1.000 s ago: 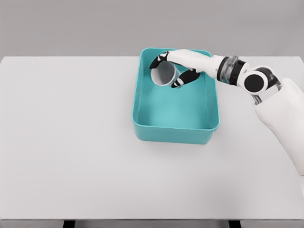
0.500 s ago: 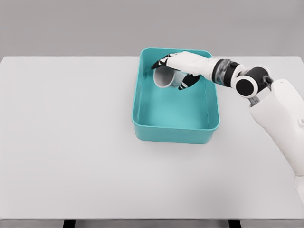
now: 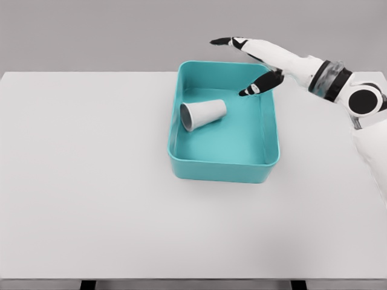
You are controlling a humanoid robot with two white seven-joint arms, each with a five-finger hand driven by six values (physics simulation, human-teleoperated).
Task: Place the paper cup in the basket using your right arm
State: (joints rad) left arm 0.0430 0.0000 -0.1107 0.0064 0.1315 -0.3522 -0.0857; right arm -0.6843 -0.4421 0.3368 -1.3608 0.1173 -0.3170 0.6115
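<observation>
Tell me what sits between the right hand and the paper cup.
Nothing: in the head view, only bare teal basket floor separates the open right hand from the paper cup lying on its side.

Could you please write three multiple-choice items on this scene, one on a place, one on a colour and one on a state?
1. Where is the paper cup?
A. on the table beside the basket
B. inside the basket
C. in the right hand

2. What colour is the basket?
A. teal
B. red
C. yellow

3. How is the right hand?
A. shut on the cup
B. curled into a fist
C. open, holding nothing

Answers: 1 B, the cup lies on its side on the basket floor; 2 A, its walls are teal; 3 C, the fingers are spread above the back rim.
</observation>
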